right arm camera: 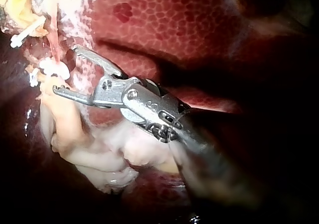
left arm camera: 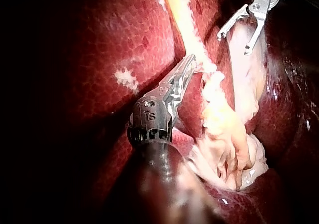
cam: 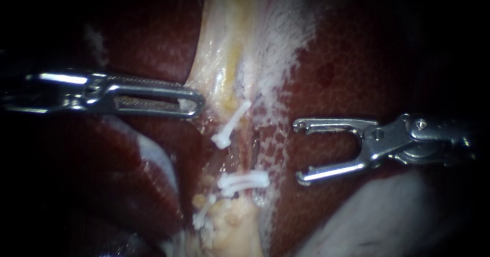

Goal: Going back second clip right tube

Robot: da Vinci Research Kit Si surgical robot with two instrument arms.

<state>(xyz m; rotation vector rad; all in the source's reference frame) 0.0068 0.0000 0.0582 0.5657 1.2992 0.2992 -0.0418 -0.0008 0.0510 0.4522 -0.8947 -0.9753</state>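
Withdrawal after clipping is judged to be the step in hand. The right instrument (cam: 300, 152) is held at 3 o'clock of the tube (cam: 246, 152), clear of it, its pincer apart and empty. White clips (cam: 244, 181) are seen across the tube near centre. A straight retreat towards 3 o'clock is called for next.

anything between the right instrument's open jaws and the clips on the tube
Nothing visible. The right instrument, jaws open and empty, sits beside the clips, with only flat liver surface across the gap. The left instrument grips pale tissue on the far side, out of that path.
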